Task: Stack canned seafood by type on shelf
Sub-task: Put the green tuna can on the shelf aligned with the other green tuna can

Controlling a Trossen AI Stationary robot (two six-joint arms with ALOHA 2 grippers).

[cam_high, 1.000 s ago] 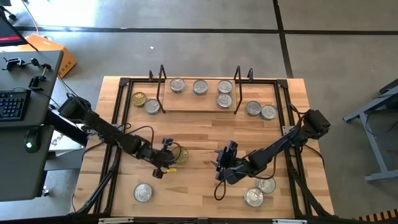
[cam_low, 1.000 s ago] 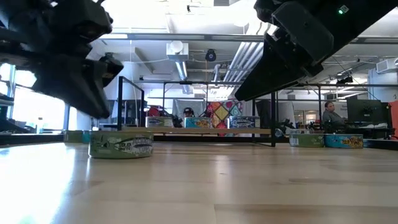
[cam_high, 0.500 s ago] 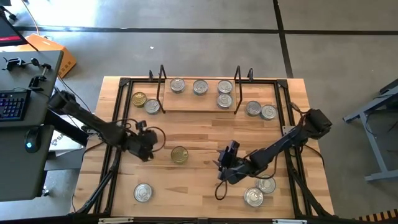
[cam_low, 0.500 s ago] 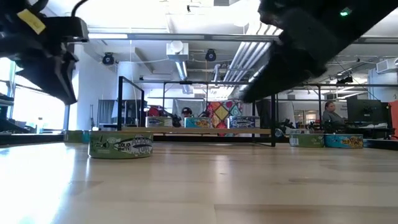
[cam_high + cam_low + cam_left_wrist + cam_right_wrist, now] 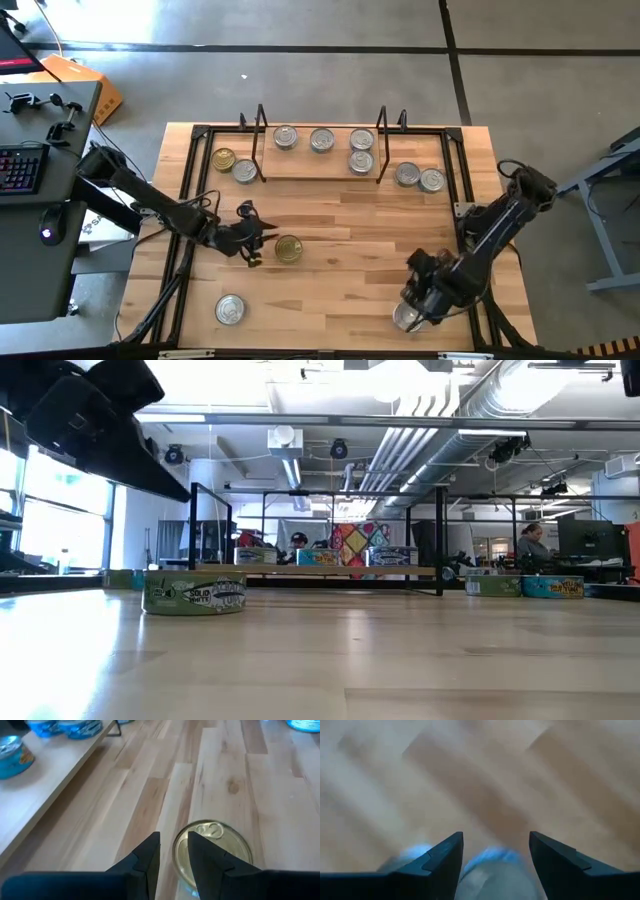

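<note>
Short round tins lie about the wooden table. Several silver ones [image 5: 321, 140] stand on the low shelf [image 5: 318, 170] at the far side. A gold-lidded tin [image 5: 288, 249] sits flat at mid-table. My left gripper [image 5: 254, 236] hovers just left of it, raised off the table, its fingers a narrow gap apart. In the left wrist view the gold tin [image 5: 215, 851] shows just past one finger [image 5: 200, 855]. My right gripper [image 5: 420, 300] is open over a silver tin [image 5: 404, 319] near the right front corner. That tin [image 5: 492, 867] shows blurred between its fingers.
A gold tin [image 5: 224, 159] and a silver one [image 5: 245, 171] lie left of the shelf, two silver ones [image 5: 419, 177] right of it. Another silver tin [image 5: 230, 309] sits near the front left. Black frame bars [image 5: 190, 190] run along the table's sides.
My left gripper drew back toward the table's left edge, then came right again toward the gold tin, turning as it went. The tin stayed put. My right gripper swung from mid-table toward the near right corner, over the silver tins there.
</note>
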